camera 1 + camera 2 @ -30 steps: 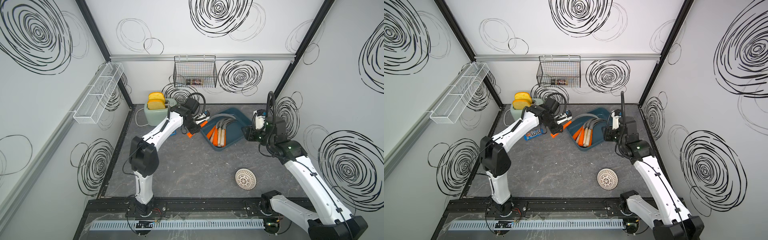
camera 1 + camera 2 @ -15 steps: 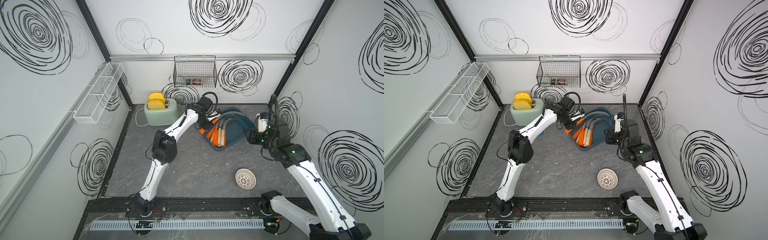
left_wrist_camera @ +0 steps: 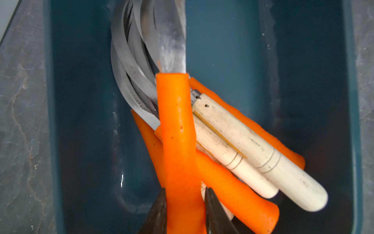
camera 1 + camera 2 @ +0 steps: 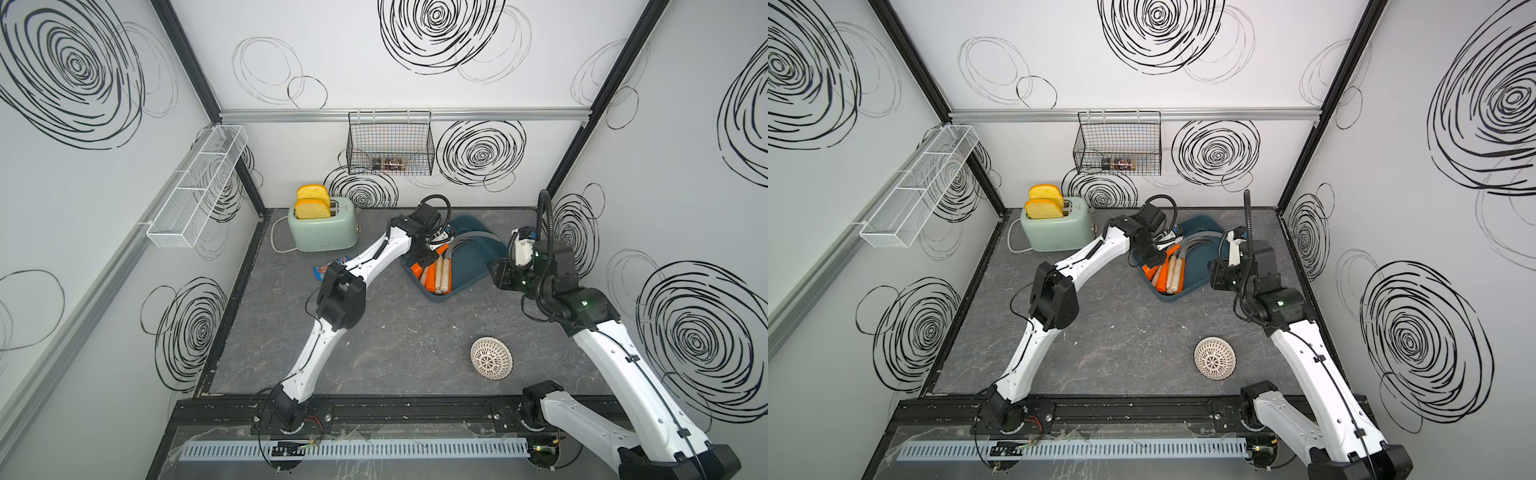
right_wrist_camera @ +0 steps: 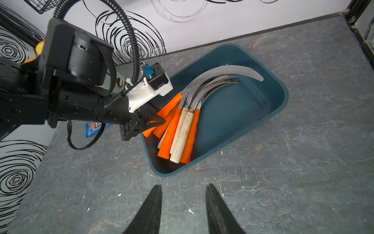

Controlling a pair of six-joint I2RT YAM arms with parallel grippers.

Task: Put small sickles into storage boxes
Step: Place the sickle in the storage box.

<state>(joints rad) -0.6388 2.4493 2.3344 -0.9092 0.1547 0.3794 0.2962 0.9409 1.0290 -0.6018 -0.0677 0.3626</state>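
Inside the teal tray [image 5: 232, 113] there's a pile of small sickles [image 5: 182, 129]. Their handles are bunched at one end and their thin grey curved blades fan toward the other. The handles are a mix of smooth bright orange ones and pale wooden ones with scored rings, a bit grubby. The blades look dull and scuffed, and some have fine serrated edges.

The left hand [image 3: 185, 210] is over the handle end of the tray, clamped tight on one orange-handled sickle [image 3: 178, 141]. It lies across the top of the pile, but I can't tell if it's actually resting on it. In both top views the left wrist and its looped black cable hang over that end of the tray and hide some of the handles.

The right hand [image 5: 183, 202] is just off the tray's opposite long side, above bare desk [image 4: 395, 332]. Its dark pointed fingers are parted with nothing between them.

Other stuff around the tray:
- A mint green toaster [image 4: 324, 228] with two yellow toast slices is to its left.
- A blue snack packet [image 4: 328, 268] lies flat between the toaster and the tray.
- A white lattice bowl [image 4: 491, 358] is well in front of the tray.
- A black wire basket [image 4: 390, 145] is on the wall behind it.
- A white mesh shelf [image 4: 199, 187] is far off to its left.

The desk has a grey, marbled, matte surface, and the tray is glossy plastic with rounded corners.
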